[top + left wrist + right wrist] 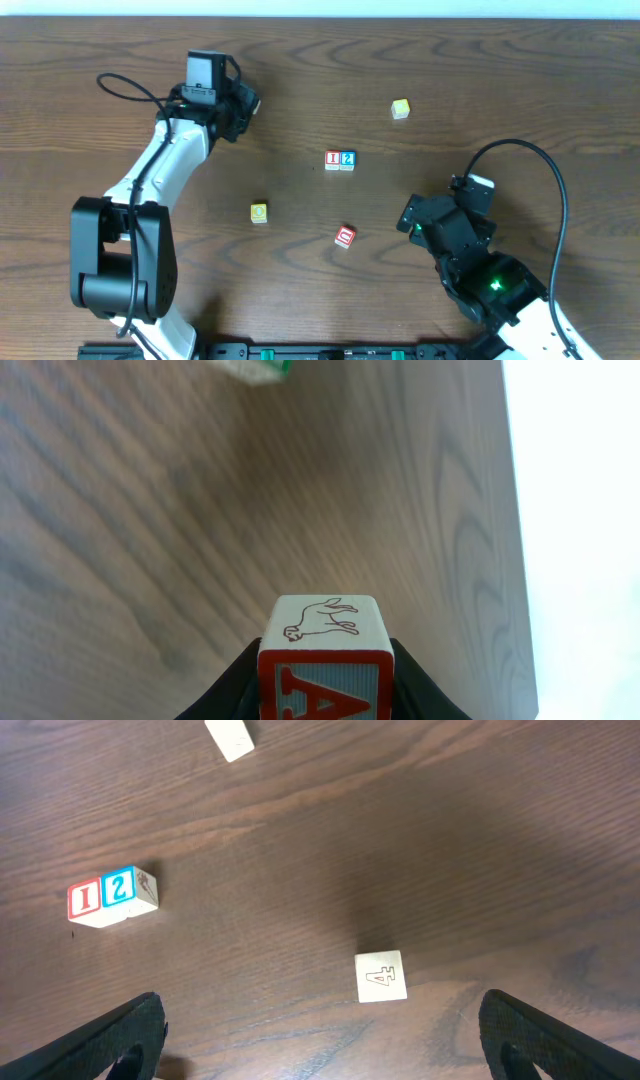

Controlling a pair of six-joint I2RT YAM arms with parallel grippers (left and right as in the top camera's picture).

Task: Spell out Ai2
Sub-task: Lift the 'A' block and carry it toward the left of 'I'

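The left claw (322,685) is clenched on the A block (320,628) (a small animal is drawn on its upper face), lifted well clear of the table (500,70). The I block (332,160) and 2 block (347,160) sit touching, side by side, mid-table and well apart from it. The right claw (320,1010) hangs released, its fingers wide, near a 4 block (381,977).
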